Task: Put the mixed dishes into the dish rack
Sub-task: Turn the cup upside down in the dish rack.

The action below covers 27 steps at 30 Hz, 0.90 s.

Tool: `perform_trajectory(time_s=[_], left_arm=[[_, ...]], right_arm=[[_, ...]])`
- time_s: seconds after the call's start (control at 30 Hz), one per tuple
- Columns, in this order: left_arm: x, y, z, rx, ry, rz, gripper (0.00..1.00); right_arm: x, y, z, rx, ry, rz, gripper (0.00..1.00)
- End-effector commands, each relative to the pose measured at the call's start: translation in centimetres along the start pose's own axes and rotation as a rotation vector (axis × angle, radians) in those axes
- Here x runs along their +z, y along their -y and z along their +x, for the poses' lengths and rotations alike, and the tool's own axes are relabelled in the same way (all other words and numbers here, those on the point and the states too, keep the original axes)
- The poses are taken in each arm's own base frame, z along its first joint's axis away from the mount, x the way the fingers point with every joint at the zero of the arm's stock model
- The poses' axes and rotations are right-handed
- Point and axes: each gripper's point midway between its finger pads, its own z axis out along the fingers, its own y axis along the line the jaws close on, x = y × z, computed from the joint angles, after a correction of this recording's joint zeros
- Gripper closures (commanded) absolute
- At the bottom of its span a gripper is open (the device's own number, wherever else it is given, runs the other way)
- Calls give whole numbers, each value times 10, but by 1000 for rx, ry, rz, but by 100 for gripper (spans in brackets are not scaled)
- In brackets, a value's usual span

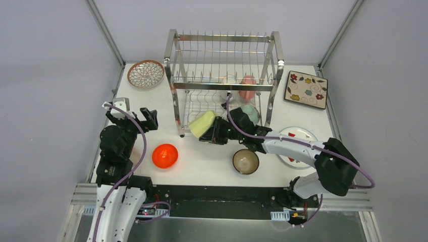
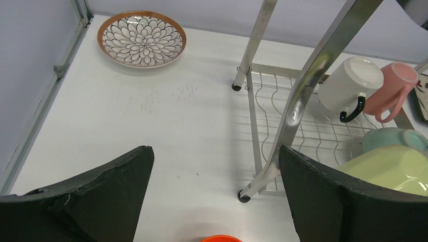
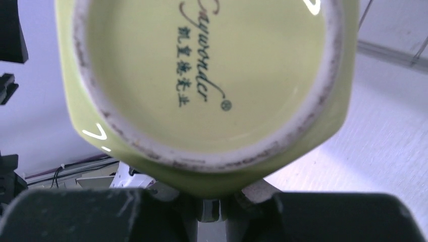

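At the far left the left tool [image 1: 134, 117] hangs over bare bench [image 1: 212, 161] with its dark fingers spread wide and holding nothing. Beyond it lies the round plate [image 1: 146, 74], brown-rimmed and glazed with a petal pattern. A glossy orange bowl [image 1: 165, 156] sits just to the left tool's right, so that arm is the nearer one for both. Further right stands the dish rack [image 1: 222, 86], two tiers of shiny steel wire between upright posts. At its front-left foot the right tool [image 1: 211, 129] pinches a pale green faceted mug [image 1: 203, 124]. The mug lies tipped on its side, its rough unglazed foot ring facing back at the wrist and its mouth pointing away to the left. Its axis runs along the rack's front edge, with the lower tier just behind it, so the coming move probably calls for a short push inward. A brown bowl [image 1: 246, 161] waits near the right arm. A white ribbed mug [image 2: 352, 80], a pink cup [image 2: 396, 85] and a mint cup [image 2: 391, 138] already sit on the lower tier. A square floral plate [image 1: 306, 89] and a white plate [image 1: 302, 134] lie at the right.
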Motion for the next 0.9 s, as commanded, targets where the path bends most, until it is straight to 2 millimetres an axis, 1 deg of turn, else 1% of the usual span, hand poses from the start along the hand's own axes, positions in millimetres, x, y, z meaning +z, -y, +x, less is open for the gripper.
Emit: perform_trajectory(time_s=[0.0, 0.2, 0.4, 0.53, 0.7, 0.87], left_arm=[[-3, 1, -12, -25, 25, -9, 1], [-3, 1, -8, -44, -1, -16, 1], [-3, 0, -4, -40, -28, -22, 1], [-4, 2, -3, -39, -32, -13, 1], [-4, 1, -2, -33, -32, -18, 1], [-3, 0, -1, -30, -37, -18, 1]], right_arm=[[-3, -60, -47, -69, 98, -210, 100], [18, -36, -75, -113, 133, -146, 100], [38, -16, -94, -145, 149, -93, 100], [43, 1, -107, -221, 173, 9, 100], [46, 24, -124, -327, 188, 183, 100], [52, 42, -135, -362, 163, 302, 100]])
